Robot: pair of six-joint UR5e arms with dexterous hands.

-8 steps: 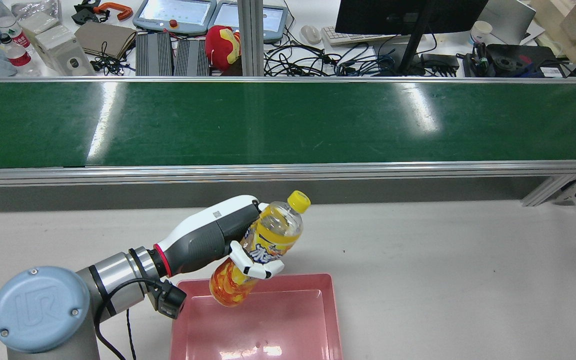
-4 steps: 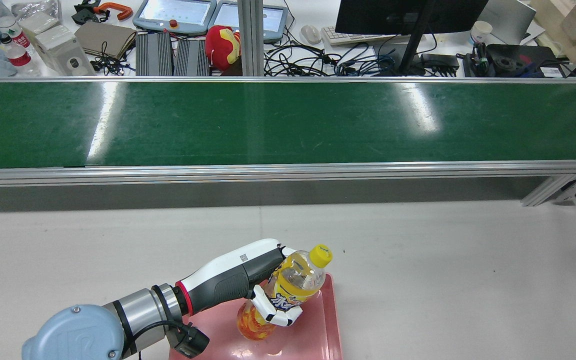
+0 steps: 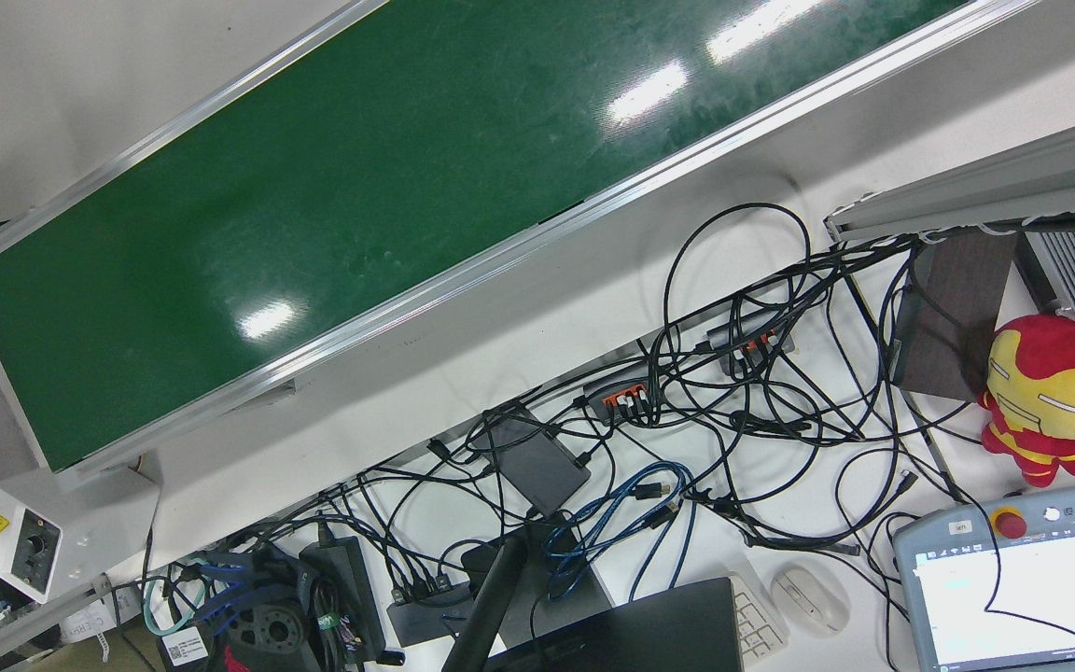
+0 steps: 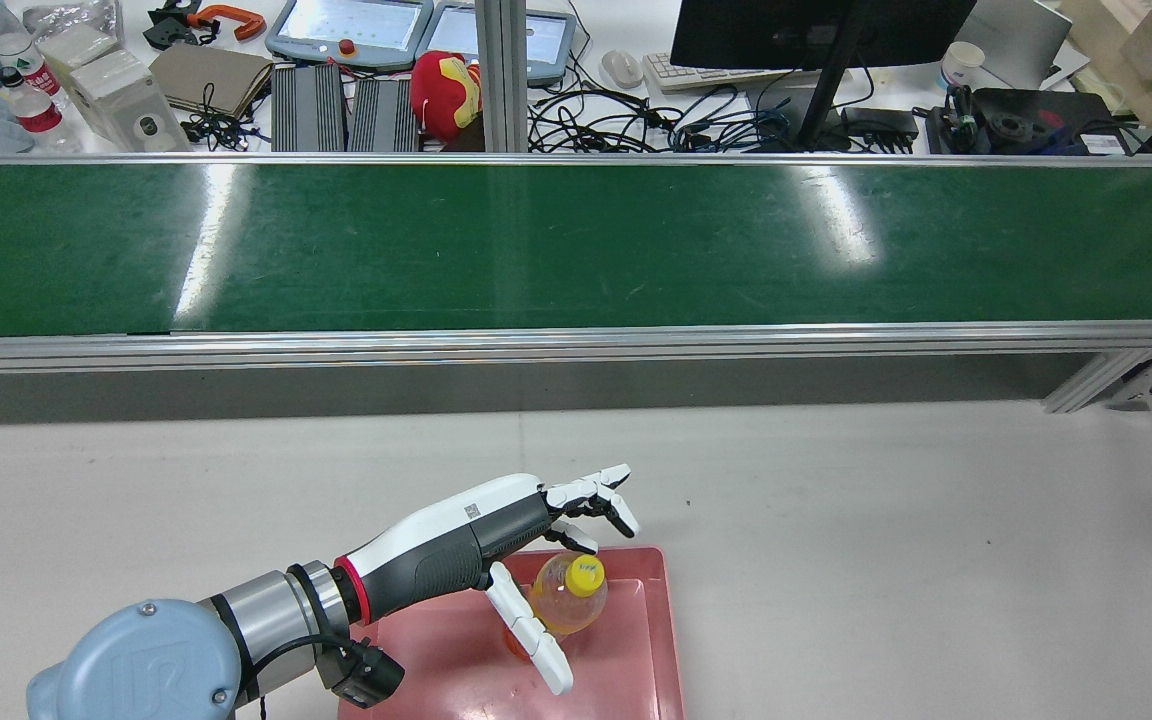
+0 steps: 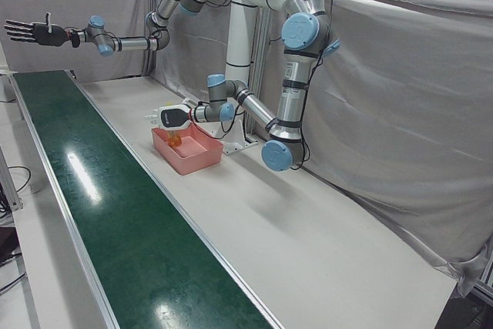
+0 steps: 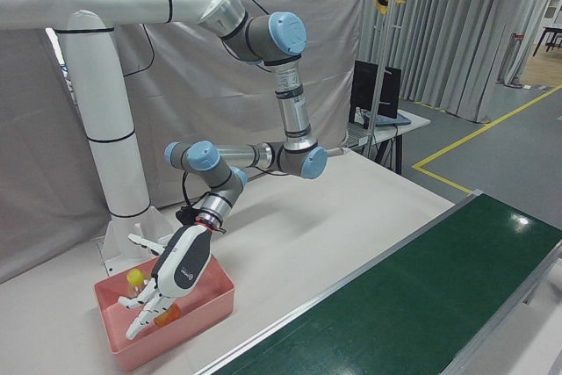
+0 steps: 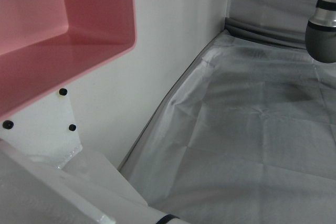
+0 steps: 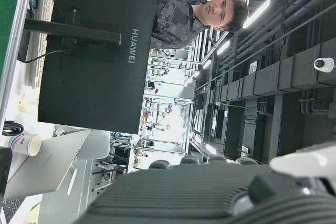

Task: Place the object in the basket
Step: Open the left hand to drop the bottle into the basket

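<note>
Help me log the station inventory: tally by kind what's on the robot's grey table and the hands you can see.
Bottles: 1, the orange drink bottle, leaning in the basket.
Baskets: 1, the pink basket.
Hands: 2, the left hand open over the bottle, and the right hand open, raised far off.
Total: 4.

The left hand (image 4: 526,520), fingers spread apart, hovers over a yellow-capped orange drink bottle (image 4: 558,603) leaning inside the shallow pink plastic basket (image 4: 636,660).

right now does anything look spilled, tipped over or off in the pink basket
One thing stands out. The orange bottle leans at a slant inside the pink basket, cap on, no spill visible. The left hand is open beside it.
</note>
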